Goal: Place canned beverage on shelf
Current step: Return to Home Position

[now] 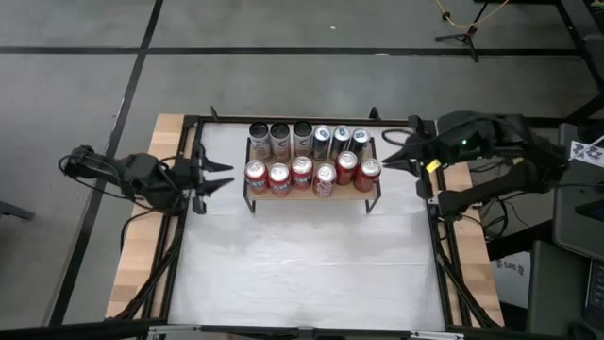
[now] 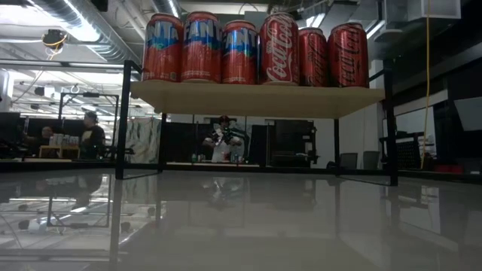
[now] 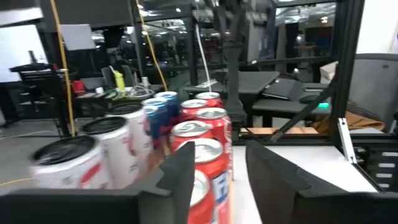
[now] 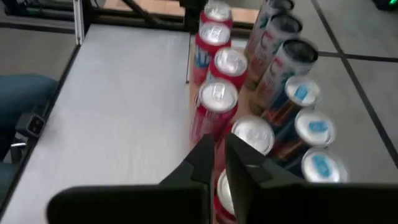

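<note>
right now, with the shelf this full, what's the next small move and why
Probably pull the right gripper back from the light wood, black-framed shelf toward its rest pose: both rows of soda cans look full, and it is nearly shut and the left gripper partly open, both holding nothing.

Nothing fancy here: the white tabletop point(image 1: 302, 274) only carries the shelf point(image 1: 294, 194), standing mid-width toward its far edge. The shelf's wood top is full, with six red cans point(image 1: 301, 172) in front and a white and blue row point(image 1: 302, 139) behind.

Cans point(image 1: 301, 171) on shelf point(image 2: 256, 99), two rows
</note>
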